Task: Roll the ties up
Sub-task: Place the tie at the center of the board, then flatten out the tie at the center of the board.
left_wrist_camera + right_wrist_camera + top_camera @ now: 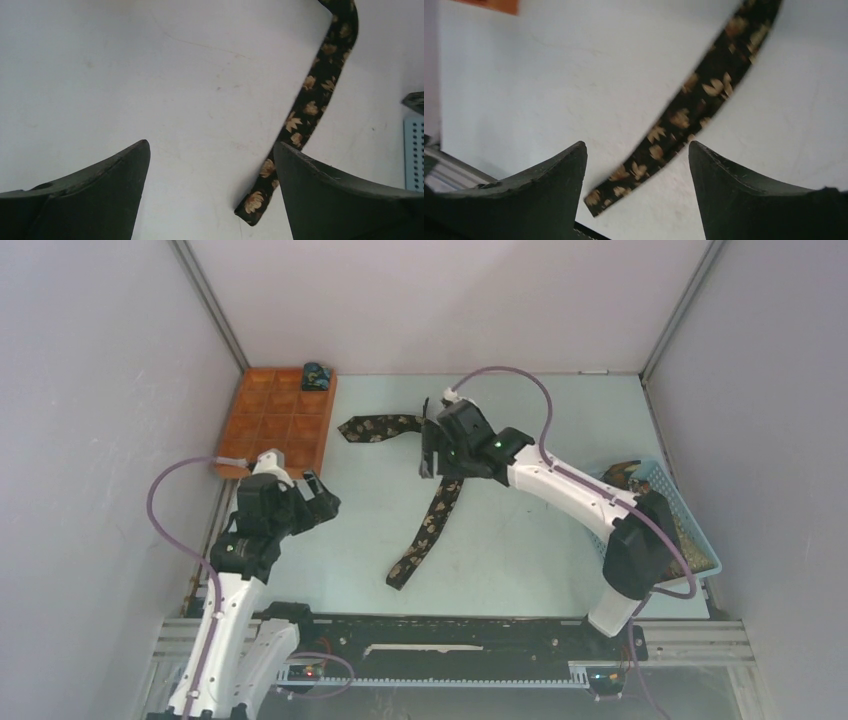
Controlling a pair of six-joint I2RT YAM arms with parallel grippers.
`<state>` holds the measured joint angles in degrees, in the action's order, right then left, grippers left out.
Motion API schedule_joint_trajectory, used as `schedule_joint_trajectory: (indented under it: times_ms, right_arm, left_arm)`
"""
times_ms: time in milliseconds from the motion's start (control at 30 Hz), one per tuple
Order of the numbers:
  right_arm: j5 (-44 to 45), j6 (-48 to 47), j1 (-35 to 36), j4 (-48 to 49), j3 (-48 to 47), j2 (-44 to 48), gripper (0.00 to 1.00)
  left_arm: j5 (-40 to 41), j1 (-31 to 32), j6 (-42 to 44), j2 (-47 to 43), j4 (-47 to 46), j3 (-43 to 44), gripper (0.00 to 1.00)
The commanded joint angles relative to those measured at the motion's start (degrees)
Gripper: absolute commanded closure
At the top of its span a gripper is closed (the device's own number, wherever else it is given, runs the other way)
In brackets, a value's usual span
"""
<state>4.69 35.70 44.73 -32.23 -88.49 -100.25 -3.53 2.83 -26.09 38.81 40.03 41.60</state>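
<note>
A black tie with tan leaves (432, 522) lies unrolled and bent on the table. Its wide end points left toward the tray and its narrow end lies near the front. My right gripper (430, 450) hovers over the bend, open and holding nothing. In the right wrist view the tie (694, 107) runs along the table below my open right gripper (637, 145). My left gripper (320, 498) stands open to the left of the tie. In its wrist view the tie's narrow end (254, 202) lies beside the right finger of the left gripper (211, 145). A rolled tie (317, 375) sits in the tray's far right compartment.
The orange compartment tray (275, 425) lies at the far left; its corner (494, 5) shows in the right wrist view. A blue mesh basket (700, 550) with more fabric in it stands at the right edge, behind the right arm; its side (414, 150) shows in the left wrist view.
</note>
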Motion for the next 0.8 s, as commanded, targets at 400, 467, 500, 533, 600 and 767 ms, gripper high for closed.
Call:
schedule_joint_trajectory:
  times_ms: [400, 467, 500, 533, 600, 767]
  right_arm:
    - [-4.84, -4.10, -12.54, 6.60, 19.35, 12.40, 0.24]
    - [-8.61, -5.96, -15.70, 7.95, 18.17, 10.88, 0.23]
    - [-9.84, -6.66, -16.87, 7.56, 16.93, 9.49, 0.23]
    - [-11.77, -7.54, -17.81, 6.89, 15.31, 8.19, 0.23]
    - [-14.15, -9.00, -19.37, 5.79, 12.52, 4.84, 0.23]
    - [-16.65, -11.28, -20.89, 2.94, 4.69, -1.58, 0.23]
  left_arm:
    - [16.98, 40.75, -1.72, 21.43, -10.74, 4.54, 0.05]
    - [18.66, 44.33, -2.05, 24.07, -11.39, 4.34, 0.06]
    - [18.78, 45.53, -2.23, 25.17, -11.76, 4.04, 0.06]
    - [18.60, 46.79, -2.41, 26.32, -12.22, 3.68, 0.06]
    - [18.65, 49.31, -2.37, 28.73, -13.59, 2.90, 0.06]
    - [22.83, 54.77, -1.31, 35.06, -14.20, 3.84, 0.05]
